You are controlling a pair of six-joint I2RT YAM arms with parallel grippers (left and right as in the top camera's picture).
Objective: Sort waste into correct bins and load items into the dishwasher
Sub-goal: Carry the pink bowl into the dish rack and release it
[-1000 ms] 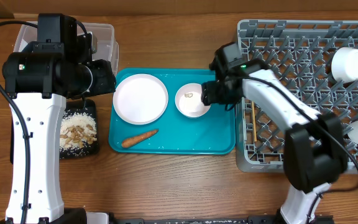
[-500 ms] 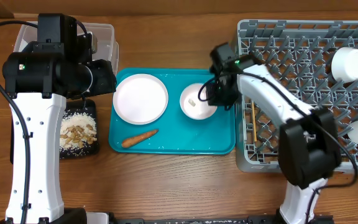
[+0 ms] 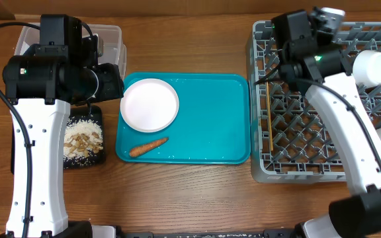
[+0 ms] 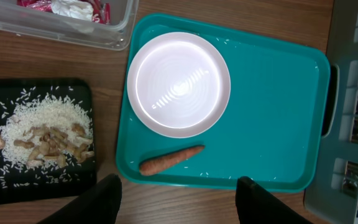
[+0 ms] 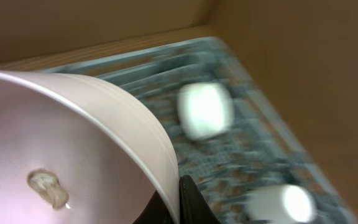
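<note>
My right gripper (image 5: 178,202) is shut on the rim of a small white bowl (image 5: 73,143), which has a food scrap (image 5: 45,186) stuck inside. In the overhead view the gripper (image 3: 313,23) holds this bowl (image 3: 329,13) tilted above the middle of the far edge of the grey dish rack (image 3: 323,145). Two white cups (image 3: 370,66) stand in the rack, and chopsticks (image 3: 268,129) lie along its left side. My left gripper (image 4: 180,205) is open above the table, behind and to the left of the carrot (image 4: 169,160). The pale-pink bowl (image 4: 179,84) rests on the teal tray (image 4: 272,124).
The black tray (image 4: 5,93) at the left carries rice and food scraps (image 4: 42,137). Behind it, the clear tub (image 4: 114,28) holds a red wrapper and a white tissue (image 4: 73,7). The left arm's body (image 3: 45,79) covers part of the tub from above.
My right gripper shut on the small bowl's rim, lifted it off the teal tray and carried it up and right over the rack. The left arm has not moved.
</note>
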